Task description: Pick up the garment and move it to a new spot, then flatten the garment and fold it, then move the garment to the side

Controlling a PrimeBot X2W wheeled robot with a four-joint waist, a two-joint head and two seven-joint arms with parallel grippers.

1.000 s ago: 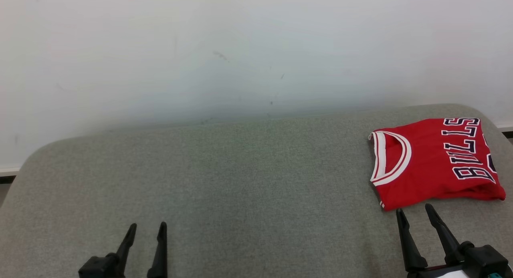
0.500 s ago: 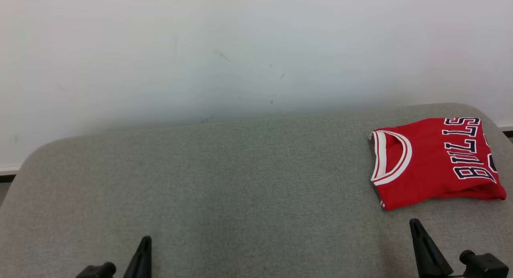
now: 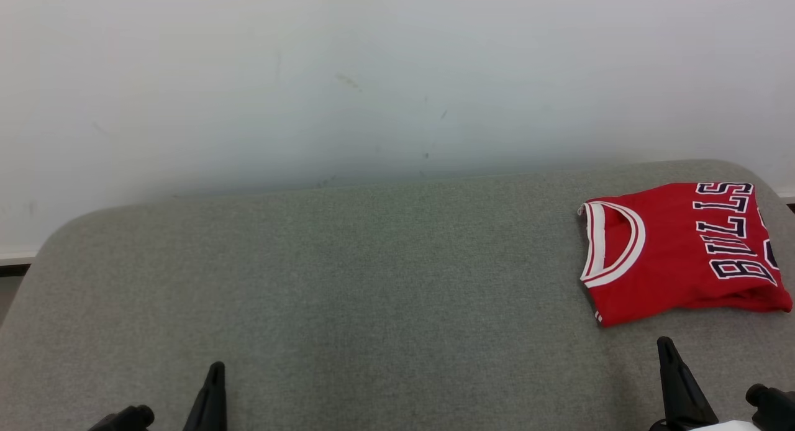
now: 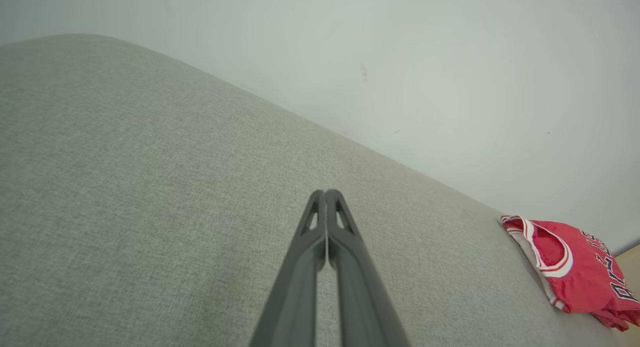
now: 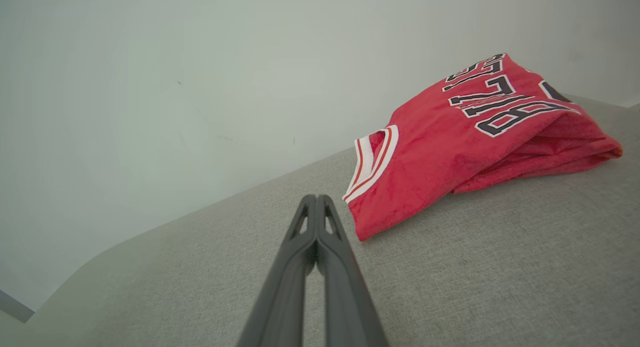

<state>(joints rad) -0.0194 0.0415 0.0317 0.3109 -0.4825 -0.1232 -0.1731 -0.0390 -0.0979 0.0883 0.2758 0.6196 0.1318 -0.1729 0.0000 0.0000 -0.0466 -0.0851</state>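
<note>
The garment (image 3: 677, 254) is a red jersey with white-trimmed neck and dark letters, lying folded at the far right of the grey padded table (image 3: 372, 282). It also appears at the right edge of the left wrist view (image 4: 575, 267) and up close in the right wrist view (image 5: 470, 137). My right gripper (image 3: 666, 347) is shut and holds nothing, just short of the jersey's near edge (image 5: 316, 199). My left gripper (image 3: 215, 367) is shut and holds nothing, low at the left over bare fabric (image 4: 326, 193), far from the jersey.
A pale wall (image 3: 372, 77) stands right behind the table's rounded far edge. The grey surface stretches bare from the left across the middle. The jersey lies close to the table's right edge.
Both grippers went from open to shut and drew back toward the bottom of the head view. The picture shifted slightly; the jersey lies as before.
</note>
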